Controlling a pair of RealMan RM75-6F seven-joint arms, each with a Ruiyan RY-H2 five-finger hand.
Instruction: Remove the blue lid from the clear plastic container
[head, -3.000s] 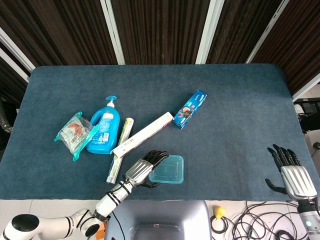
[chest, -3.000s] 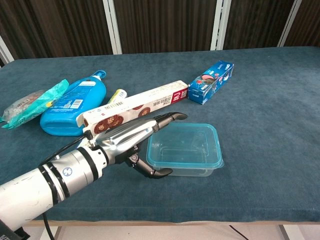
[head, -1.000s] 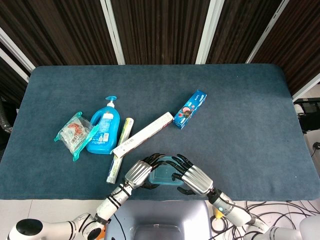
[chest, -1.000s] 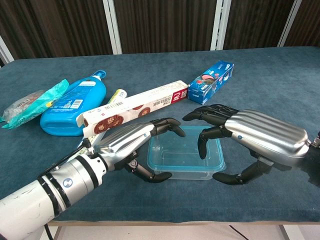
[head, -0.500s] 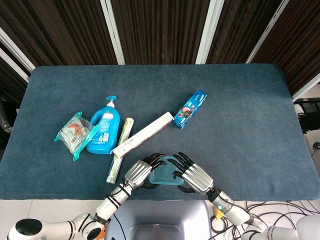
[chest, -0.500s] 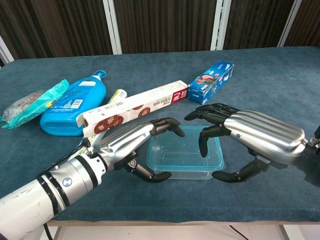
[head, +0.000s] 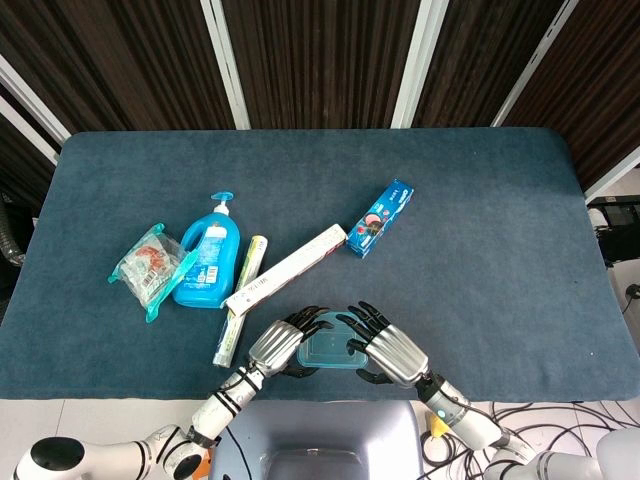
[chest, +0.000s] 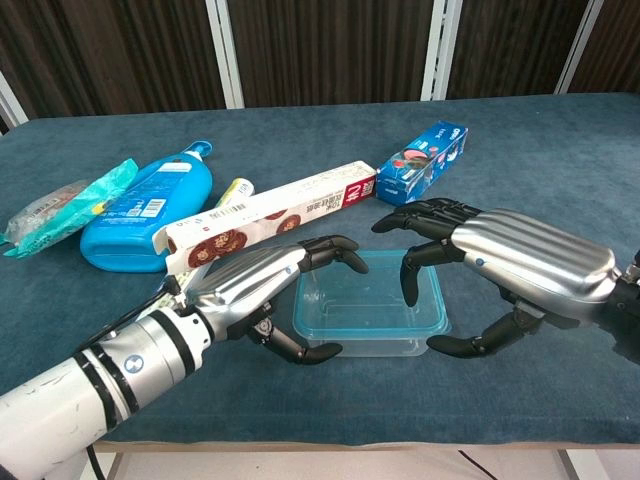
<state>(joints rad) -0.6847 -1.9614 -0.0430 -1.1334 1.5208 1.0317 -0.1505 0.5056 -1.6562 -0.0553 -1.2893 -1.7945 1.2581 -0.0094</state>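
Observation:
The clear plastic container (chest: 352, 318) (head: 330, 352) with its blue lid (chest: 375, 290) lies on the blue table near the front edge. My left hand (chest: 255, 282) (head: 276, 344) grips its left end, fingers curled over the lid's rim and thumb against the near side. My right hand (chest: 520, 262) (head: 396, 350) arches over the right end with its fingers spread; one fingertip hangs just above the lid's right edge and the thumb sits by the near right corner. Whether the right hand touches the lid I cannot tell.
A long biscuit box (chest: 268, 215) lies just behind my left hand, with a small tube (chest: 232, 193) beside it. A blue pump bottle (chest: 145, 208) and a snack bag (chest: 60, 212) lie at the left. A blue toothpaste box (chest: 424, 163) lies behind my right hand.
My right hand came in from the far right to the container's right end and in the last half second lifted slightly. My left hand's fingers curled down onto the left rim.

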